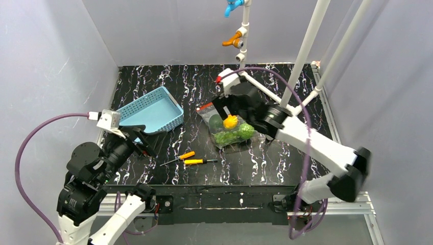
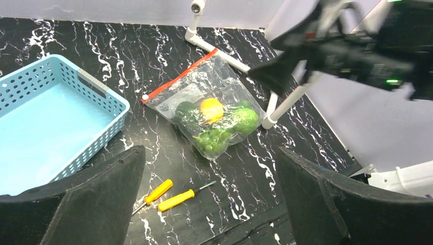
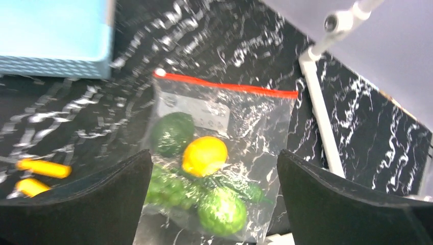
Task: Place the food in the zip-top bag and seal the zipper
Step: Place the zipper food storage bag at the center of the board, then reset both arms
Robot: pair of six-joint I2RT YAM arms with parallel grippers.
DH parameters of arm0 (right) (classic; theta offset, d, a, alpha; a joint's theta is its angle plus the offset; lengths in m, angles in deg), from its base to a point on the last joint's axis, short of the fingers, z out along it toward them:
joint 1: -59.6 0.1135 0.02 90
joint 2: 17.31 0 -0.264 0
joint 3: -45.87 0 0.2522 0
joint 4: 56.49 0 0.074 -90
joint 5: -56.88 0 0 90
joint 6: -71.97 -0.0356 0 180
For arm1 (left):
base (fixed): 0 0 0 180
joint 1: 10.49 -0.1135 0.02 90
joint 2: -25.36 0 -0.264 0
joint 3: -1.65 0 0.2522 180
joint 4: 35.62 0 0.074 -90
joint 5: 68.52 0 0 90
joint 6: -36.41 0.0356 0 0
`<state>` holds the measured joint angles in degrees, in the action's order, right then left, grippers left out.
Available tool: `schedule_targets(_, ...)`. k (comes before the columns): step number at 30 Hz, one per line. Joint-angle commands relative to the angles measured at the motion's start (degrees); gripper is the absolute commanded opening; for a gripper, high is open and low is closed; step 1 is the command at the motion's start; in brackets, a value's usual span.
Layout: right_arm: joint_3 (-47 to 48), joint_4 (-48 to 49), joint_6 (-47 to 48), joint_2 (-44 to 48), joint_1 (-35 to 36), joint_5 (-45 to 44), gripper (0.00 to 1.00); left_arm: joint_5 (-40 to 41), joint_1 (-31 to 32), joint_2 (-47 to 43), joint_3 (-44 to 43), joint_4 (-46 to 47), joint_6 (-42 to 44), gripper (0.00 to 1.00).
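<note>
The zip-top bag (image 1: 228,127) lies flat mid-desk with the food (image 2: 211,108) inside. Its red zipper (image 2: 178,75) edge faces the far side, and one corner is close to a white frame post (image 2: 286,104). The right hand (image 3: 213,153) hangs above it, jaws wide apart and empty. The left hand (image 2: 210,150), equally open and empty, is raised near the blue basket (image 1: 171,122), and bare desk (image 1: 286,158) separates the bag from the basket and two screwdrivers (image 1: 191,159).

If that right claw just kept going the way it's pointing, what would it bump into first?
Probably the bag, about where the lemon lies inside it, though depth is hard to judge.
</note>
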<state>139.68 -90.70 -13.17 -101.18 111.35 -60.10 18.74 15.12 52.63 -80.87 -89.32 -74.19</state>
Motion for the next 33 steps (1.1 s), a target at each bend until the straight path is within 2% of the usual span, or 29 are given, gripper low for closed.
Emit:
schedule_targets(1, -2.59, -0.72, -0.81, 14.74, 1.51, 5.15, 0.98, 1.56, -0.20, -2.38, -1.98, 0.45, -0.01, 0.98)
schedule_targets(8, -13.67, 4.68, -2.55, 36.51, 1.52, 10.98, 0.98, 1.87, -0.21, -5.51, -1.11, 3.71, -0.17, 0.98)
schedule_targets(12, -17.57, 5.86, -4.41, 45.71, 1.56, 8.78, 0.98, 4.19, -0.19, -6.85, -1.41, 3.97, 0.52, 0.98)
schedule_targets(16, -18.39, 4.26, -11.12, 52.17, 1.52, 2.55, 0.98, 5.39, -0.21, -8.04, -1.96, 3.82, 0.91, 0.98)
schedule_targets(19, -18.29, 2.63, -16.29, 55.62, 1.52, -4.72, 0.98, 5.44, -0.21, -8.49, -2.13, 3.84, 0.97, 0.98)
schedule_targets(33, -17.38, -0.39, -16.75, 57.75, 1.52, -6.02, 0.98, 5.57, -0.21, -8.67, -1.20, 3.86, 0.78, 0.98)
